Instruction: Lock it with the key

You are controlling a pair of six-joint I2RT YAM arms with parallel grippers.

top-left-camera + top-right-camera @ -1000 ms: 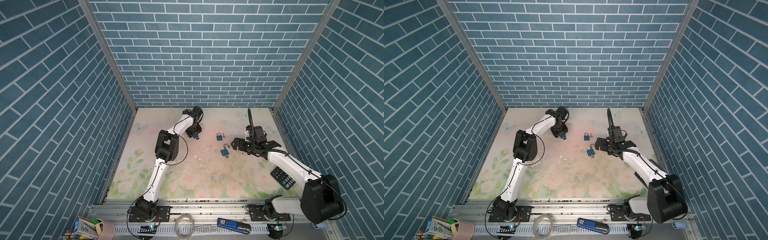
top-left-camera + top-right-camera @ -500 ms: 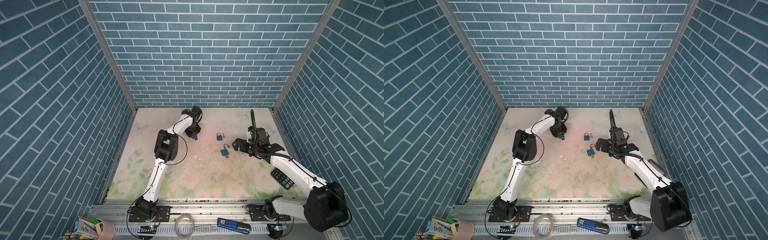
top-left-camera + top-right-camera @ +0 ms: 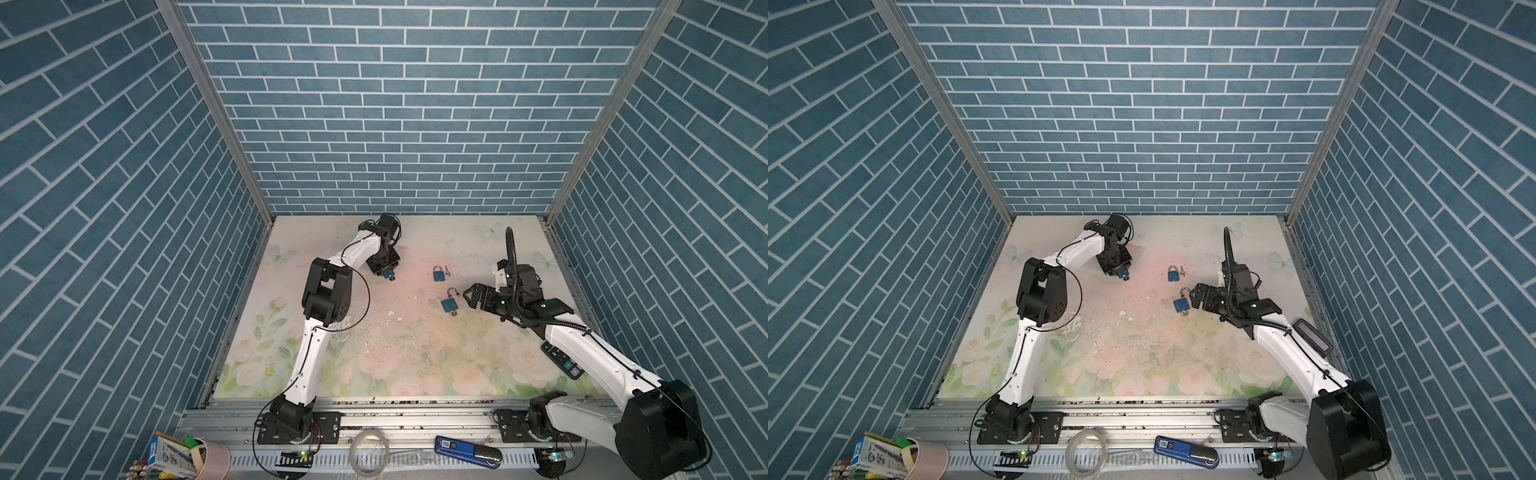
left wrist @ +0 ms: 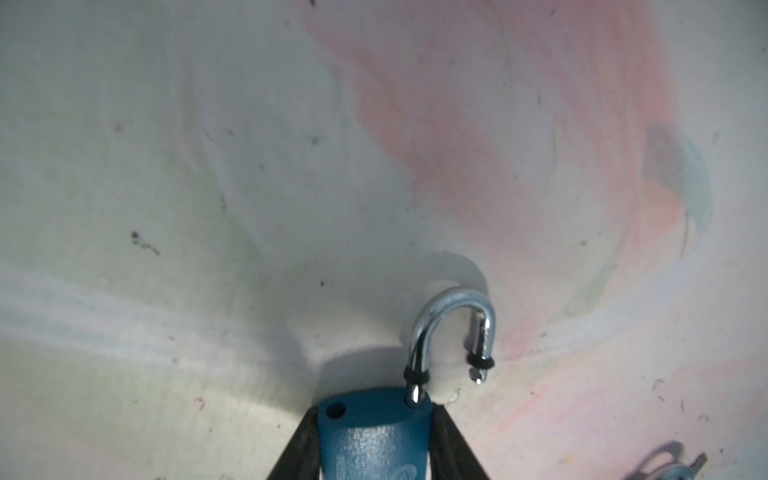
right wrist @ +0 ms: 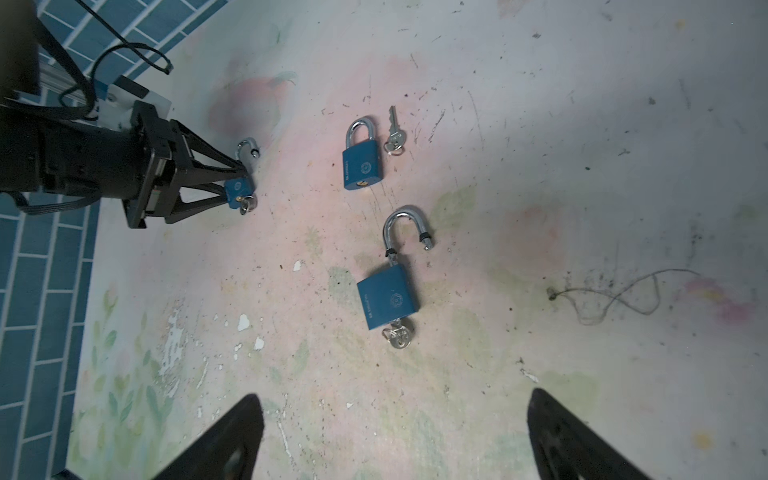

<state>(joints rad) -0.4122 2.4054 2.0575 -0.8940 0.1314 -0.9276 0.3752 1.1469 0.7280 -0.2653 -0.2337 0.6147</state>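
1. Toward the back of the mat (image 3: 332,374), a little left of its middle, the left gripper (image 5: 232,185) sits about where it was a second ago. The right arm's shoulder and elbow have swung slightly toward the near right corner, while the right gripper (image 3: 467,296) stays just beside the open padlock (image 3: 449,305).
2. The left jaws are clamped on the blue body of the held padlock (image 4: 372,440), one finger on each side. Its shackle (image 4: 453,328) is swung open, and a key (image 5: 248,203) sticks out of its base.
3. The right jaws are spread wide and grasp nothing. They are well above the mat and touch no lock.
4. The open padlock lies flat with its own key (image 5: 398,336) in it. The shut padlock (image 5: 362,164) lies farther back, with a loose key (image 5: 395,129) just beside it.
5. In the left wrist view the frame edge cuts off the lower body of the held padlock, so its key is hidden there. In both top views the left fingers are mostly covered by the wrist. The right wrist view shows only the tips of the right fingers (image 5: 232,436).
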